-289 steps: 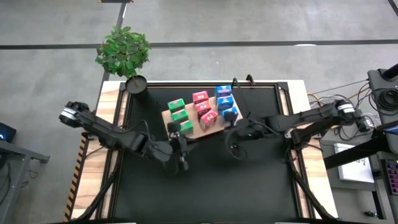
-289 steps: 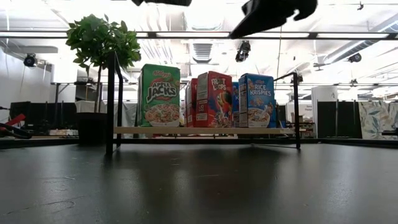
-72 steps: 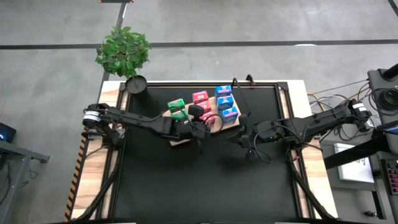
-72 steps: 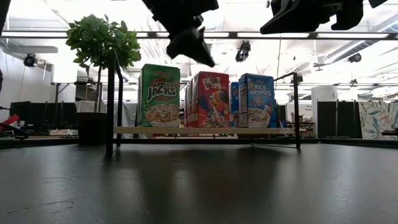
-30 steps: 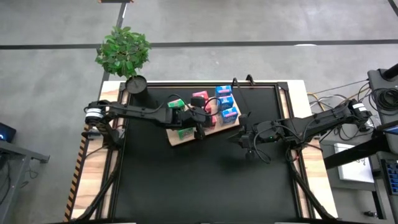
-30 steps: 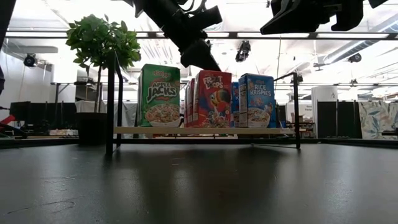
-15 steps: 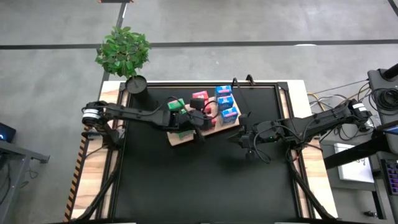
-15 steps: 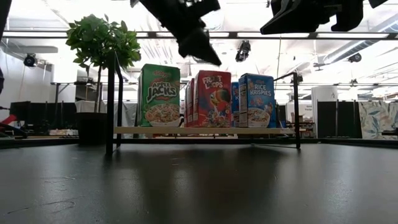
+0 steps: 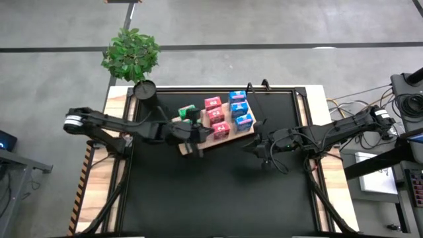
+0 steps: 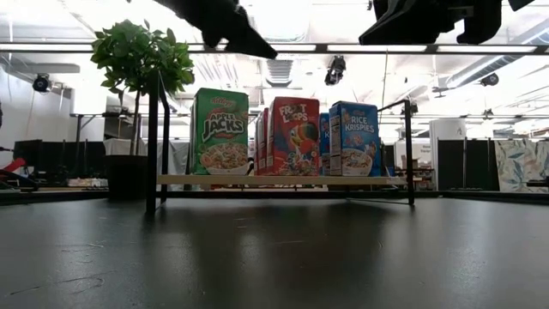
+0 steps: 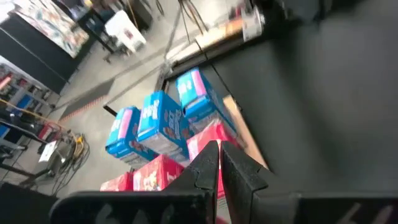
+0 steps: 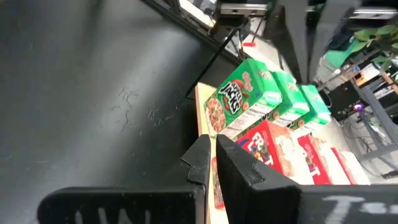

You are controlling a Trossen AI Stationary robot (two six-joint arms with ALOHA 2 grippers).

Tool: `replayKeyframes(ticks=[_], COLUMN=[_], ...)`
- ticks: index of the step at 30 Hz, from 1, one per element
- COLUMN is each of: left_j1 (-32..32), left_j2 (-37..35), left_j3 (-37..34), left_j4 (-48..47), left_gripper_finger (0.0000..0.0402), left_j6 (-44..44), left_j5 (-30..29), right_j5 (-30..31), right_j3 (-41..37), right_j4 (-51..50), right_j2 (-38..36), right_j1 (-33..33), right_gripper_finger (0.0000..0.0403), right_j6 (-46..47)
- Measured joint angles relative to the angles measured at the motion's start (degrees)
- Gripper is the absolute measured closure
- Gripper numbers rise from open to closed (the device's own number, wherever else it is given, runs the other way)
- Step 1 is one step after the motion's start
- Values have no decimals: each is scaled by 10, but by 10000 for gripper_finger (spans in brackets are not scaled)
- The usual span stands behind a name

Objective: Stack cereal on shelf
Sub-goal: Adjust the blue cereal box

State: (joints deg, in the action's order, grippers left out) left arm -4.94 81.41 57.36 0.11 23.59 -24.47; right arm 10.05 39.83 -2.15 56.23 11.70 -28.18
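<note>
overhead and table-level views share the shelf [image 9: 213, 129].

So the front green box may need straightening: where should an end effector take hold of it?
Best from above. The front green box stands upright on the shelf, with the pink-red row right beside it, but its top end is open. Pinch across its broad front and back faces. The left end effector sits nearest.

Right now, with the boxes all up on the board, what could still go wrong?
1. The left gripper hangs low over the shelf's near-left corner beside the green cereal boxes; a sideways swing might topple them.
2. The boxes stand upright and close together, so one tipping could take its neighbours down.
3. The right gripper waits near the blue cereal boxes.
</note>
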Motion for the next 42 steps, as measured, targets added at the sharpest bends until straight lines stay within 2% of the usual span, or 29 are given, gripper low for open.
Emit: replayKeyframes(ticks=[5,9,30,42], left_j1=[-14,-24,-24,-24], left_j2=[-63,-120,-456,-579], left_j3=[-84,-141,-361,-430], left_j4=[83,104,112,115], left_gripper_finger=[402,402,402,402], left_j6=[-18,-18,-62,-90], left_j5=[1,1,1,0], right_j5=[0,-1,-44,-41], right_j3=[-11,-25,-112,-154], right_j4=[18,29,55,55], right_j2=[-1,-14,-183,-264], right_j1=[0,0,-1,-1], right_gripper_finger=[385,385,385,385], right_j6=[-14,-25,-35,-47])
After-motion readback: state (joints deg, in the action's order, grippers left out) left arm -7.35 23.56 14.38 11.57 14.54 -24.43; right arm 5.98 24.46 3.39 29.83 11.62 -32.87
